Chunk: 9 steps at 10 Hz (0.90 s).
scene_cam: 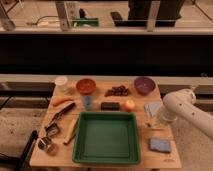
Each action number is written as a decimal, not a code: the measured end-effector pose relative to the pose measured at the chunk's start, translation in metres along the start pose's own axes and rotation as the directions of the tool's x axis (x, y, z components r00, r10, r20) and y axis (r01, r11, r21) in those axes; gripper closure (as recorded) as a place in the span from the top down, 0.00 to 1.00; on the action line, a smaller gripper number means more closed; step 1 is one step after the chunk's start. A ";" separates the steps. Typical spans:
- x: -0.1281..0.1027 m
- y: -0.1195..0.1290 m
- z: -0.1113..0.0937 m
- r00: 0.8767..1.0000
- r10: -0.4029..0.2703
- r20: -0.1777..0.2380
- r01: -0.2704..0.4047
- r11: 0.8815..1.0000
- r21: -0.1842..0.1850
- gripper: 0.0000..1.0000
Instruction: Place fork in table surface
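My white arm comes in from the right, and its gripper (161, 120) points down over the table surface (165, 135), in the strip right of the green tray (106, 138). A small thin grey thing that looks like the fork (152, 125) is just below the gripper, at or close to the wood. I cannot tell whether the gripper is touching it. The arm's end hides most of the gripper.
A pale blue cloth (151, 108) lies behind the gripper and a blue sponge (160, 145) in front. Bowls (86, 86) (144, 85), a white cup (61, 82), fruit (129, 105) and a dark bar (110, 106) are behind the tray. A black-handled utensil (62, 112), banana and metal pieces (48, 145) are left.
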 end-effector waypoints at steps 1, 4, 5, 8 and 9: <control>0.002 0.002 0.007 1.000 0.005 -0.003 -0.005 1.000 -0.011 0.04; 0.004 0.003 0.018 1.000 0.013 -0.006 -0.013 0.999 -0.036 0.04; 0.005 0.005 0.022 1.000 0.017 -0.006 -0.017 0.999 -0.047 0.04; 0.005 0.005 0.028 1.000 0.020 -0.008 -0.020 0.998 -0.060 0.06; 0.005 0.005 0.028 1.000 0.021 -0.010 -0.022 0.998 -0.060 0.12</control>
